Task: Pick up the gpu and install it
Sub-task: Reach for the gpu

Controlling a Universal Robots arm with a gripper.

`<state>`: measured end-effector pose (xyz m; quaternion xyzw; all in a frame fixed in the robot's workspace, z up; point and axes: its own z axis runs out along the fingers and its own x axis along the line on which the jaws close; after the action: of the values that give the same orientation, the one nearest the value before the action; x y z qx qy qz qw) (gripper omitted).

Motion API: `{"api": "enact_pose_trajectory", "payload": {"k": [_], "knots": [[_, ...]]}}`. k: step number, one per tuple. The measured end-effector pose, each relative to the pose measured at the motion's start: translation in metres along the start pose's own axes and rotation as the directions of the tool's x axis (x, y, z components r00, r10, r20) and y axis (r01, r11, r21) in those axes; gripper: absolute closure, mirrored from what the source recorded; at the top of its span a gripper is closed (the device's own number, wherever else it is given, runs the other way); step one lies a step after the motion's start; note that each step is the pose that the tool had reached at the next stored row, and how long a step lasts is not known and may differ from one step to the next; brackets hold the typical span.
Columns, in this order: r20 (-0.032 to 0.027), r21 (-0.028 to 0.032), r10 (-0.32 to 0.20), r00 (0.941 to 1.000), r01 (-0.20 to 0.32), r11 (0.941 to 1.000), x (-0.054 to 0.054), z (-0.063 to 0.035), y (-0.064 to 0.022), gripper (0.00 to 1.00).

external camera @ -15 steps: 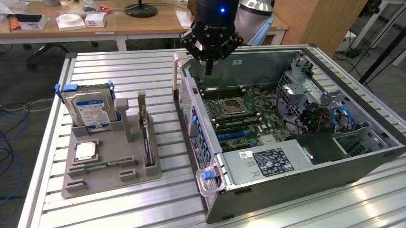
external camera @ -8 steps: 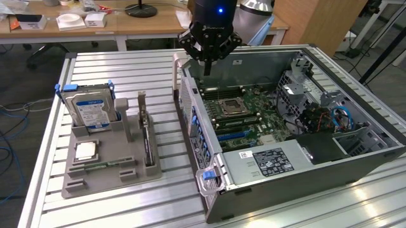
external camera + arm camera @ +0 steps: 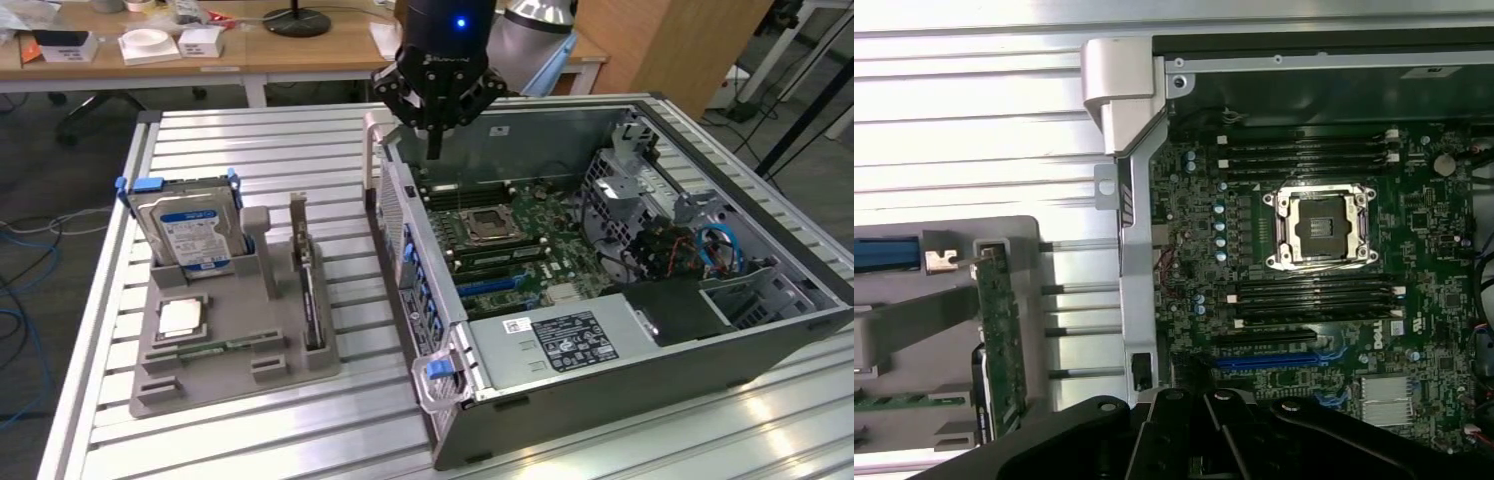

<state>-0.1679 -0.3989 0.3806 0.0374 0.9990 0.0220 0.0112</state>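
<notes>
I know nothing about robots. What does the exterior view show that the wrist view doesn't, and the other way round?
The exterior view adds the gripper, shut, hanging over the computer case's edge, the hard drive's blue-white label, the power supply and a desk behind. The wrist view adds the gpu's green board face and white lettering on the motherboard. Both share the gpu standing on edge in the grey holder, the open case and the processor socket.

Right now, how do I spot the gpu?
Find the grey holder on the exterior view's left of the open computer case. The gpu stands on edge at its case side: a thin card, unlike the boxy blue-labelled hard drive.
</notes>
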Motion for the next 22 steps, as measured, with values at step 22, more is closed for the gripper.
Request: {"api": "enact_pose_trajectory", "payload": {"k": [22], "knots": [[-0.0002,0.0000,0.000,1.0000,0.000,1.0000,0.0068,0.0018,-0.0006,0.89]]}}
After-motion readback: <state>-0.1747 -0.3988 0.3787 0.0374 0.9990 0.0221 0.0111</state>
